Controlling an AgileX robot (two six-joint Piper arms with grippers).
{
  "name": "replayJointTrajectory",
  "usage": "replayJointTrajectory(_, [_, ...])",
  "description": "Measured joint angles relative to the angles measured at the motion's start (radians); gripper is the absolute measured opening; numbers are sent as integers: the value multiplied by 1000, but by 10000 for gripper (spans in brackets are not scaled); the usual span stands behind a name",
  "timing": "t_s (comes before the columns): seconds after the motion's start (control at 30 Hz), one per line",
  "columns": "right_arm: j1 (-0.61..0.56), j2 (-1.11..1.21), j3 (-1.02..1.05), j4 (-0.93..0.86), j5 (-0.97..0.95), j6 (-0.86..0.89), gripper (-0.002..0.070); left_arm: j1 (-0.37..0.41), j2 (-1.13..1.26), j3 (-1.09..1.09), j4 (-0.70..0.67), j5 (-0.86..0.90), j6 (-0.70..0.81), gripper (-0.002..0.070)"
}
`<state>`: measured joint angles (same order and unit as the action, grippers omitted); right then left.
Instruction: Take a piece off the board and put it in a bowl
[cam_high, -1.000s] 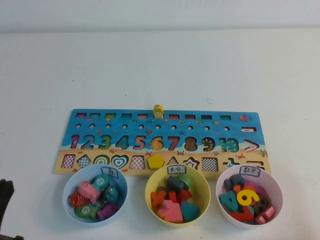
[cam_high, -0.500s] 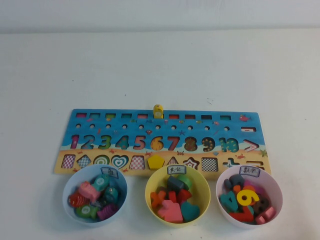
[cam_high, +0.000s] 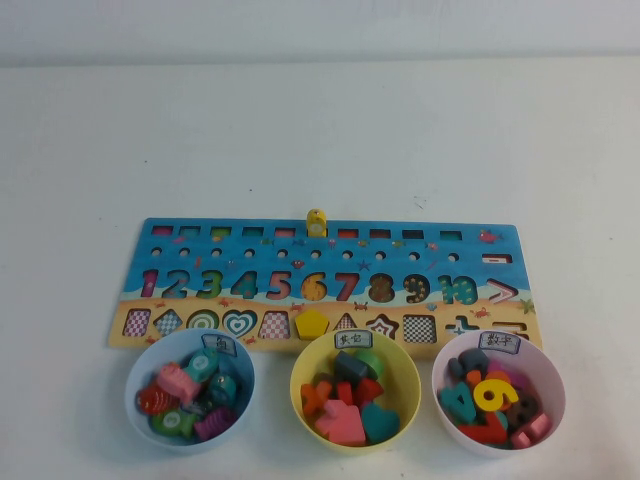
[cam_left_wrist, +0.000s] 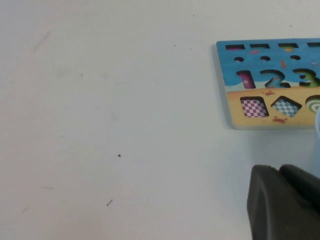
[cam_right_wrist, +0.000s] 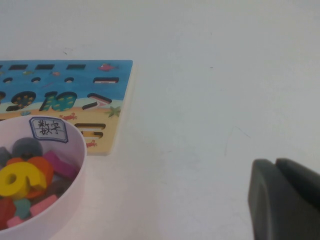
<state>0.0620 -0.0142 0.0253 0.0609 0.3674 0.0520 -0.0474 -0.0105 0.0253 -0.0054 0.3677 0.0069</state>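
Gone from the high view is the dark arm part that sat at its 7 o'clock corner a second ago; nothing else has shifted.

Neither arm shows from above. The left end effector (cam_left_wrist: 280, 182) appears only in its wrist view, as a dark block cut off by the frame edge over bare bench (cam_high: 320, 130), near the board's "1" end. It is closed. The right end effector (cam_right_wrist: 276, 177) is cut off the same way, over bare bench off the board's other end, and it is closed too.

Nearest the robot, three bowls stand in a row. The pale blue bowl (cam_high: 138, 372) at 7 o'clock holds the pink piece (cam_high: 176, 381), lying on top among teal and red pieces. The yellow bowl (cam_high: 405, 362) is at 6 o'clock and the lilac bowl (cam_high: 548, 372) at 5 o'clock, both heaped so that the lower pieces are hidden.

Just beyond them lies the board (cam_high: 320, 262), its near edge tucked behind the bowl rims. A yellow block (cam_high: 316, 222) stands upright on its far edge, toward 12 o'clock.

Beyond the board, and at 3 and 9 o'clock, the bench lies open to the back wall.
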Motion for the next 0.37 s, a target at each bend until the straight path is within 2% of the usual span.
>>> replayJointTrajectory(0.37, [0, 0, 0, 0, 1, 0, -17, -46, 0, 0, -4, 0, 3, -3])
